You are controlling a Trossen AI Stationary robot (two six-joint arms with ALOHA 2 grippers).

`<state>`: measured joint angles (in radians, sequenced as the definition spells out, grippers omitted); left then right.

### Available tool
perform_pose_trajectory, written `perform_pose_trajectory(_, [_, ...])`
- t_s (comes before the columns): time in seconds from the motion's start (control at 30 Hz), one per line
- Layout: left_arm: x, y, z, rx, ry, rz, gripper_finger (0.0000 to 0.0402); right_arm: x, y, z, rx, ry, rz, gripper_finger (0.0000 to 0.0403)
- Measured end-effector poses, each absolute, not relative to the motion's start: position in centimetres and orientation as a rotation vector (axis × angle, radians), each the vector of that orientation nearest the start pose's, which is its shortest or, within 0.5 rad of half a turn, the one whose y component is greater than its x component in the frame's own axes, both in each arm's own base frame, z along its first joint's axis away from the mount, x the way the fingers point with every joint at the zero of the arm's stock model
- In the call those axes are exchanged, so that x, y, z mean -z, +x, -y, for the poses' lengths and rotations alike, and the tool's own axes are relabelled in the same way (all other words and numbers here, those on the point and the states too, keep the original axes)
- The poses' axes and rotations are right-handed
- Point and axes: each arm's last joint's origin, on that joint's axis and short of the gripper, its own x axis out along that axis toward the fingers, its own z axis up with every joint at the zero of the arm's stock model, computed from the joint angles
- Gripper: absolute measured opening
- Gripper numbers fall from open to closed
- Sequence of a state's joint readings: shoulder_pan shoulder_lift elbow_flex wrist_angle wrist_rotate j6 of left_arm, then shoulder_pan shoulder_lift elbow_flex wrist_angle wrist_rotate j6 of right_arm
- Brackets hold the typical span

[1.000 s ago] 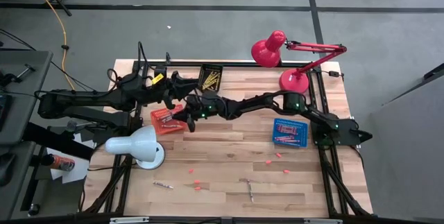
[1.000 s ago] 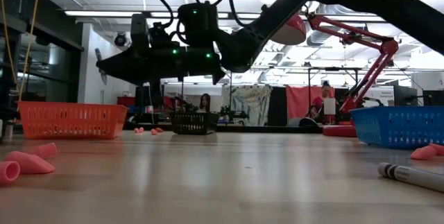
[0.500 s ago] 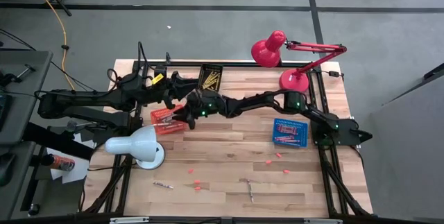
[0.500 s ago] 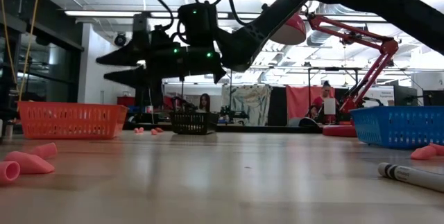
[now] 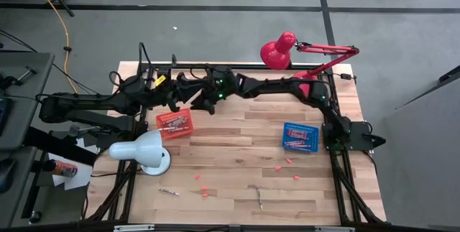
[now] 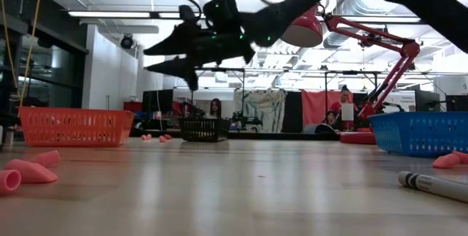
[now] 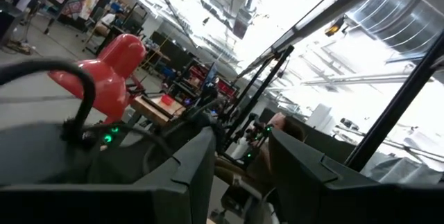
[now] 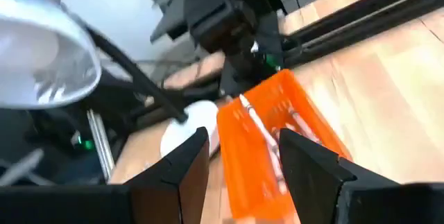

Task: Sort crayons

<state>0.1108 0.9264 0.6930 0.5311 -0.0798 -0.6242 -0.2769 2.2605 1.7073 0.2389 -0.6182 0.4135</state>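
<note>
Right gripper is raised just beyond the orange basket, fingers spread, nothing held. Pale crayons lie in that basket. Left gripper waits beside it, fingers parted, empty. Loose crayons near the table's front edge should be approached next with the fingers kept wide.
</note>
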Motion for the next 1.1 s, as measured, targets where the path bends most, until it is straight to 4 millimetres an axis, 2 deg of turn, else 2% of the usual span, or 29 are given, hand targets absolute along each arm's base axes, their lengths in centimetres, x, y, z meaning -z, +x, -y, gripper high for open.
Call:
perform_pose_trajectory(0.13, [-34.5,20.5,-2.5,-0.093,-0.596,0.345,0.0124,-21.5,48.6,12.3,-0.278,0.480,-0.456,0.0167])
perform_pose_trajectory(0.47, [-34.4,20.5,-2.5,-0.095,-0.580,0.344,0.0124,-22.0,45.7,10.9,-0.301,0.427,-0.745,0.0167])
perform_pose_trajectory(0.77, [-34.4,20.5,-2.5,-0.095,-0.579,0.342,0.0124,-23.0,43.8,10.3,-0.306,0.419,-0.867,0.0167])
perform_pose_trajectory(1.1, [-34.4,20.5,-2.5,-0.100,-0.554,0.341,0.0124,-24.7,42.5,10.0,-0.281,0.396,-0.907,0.0167])
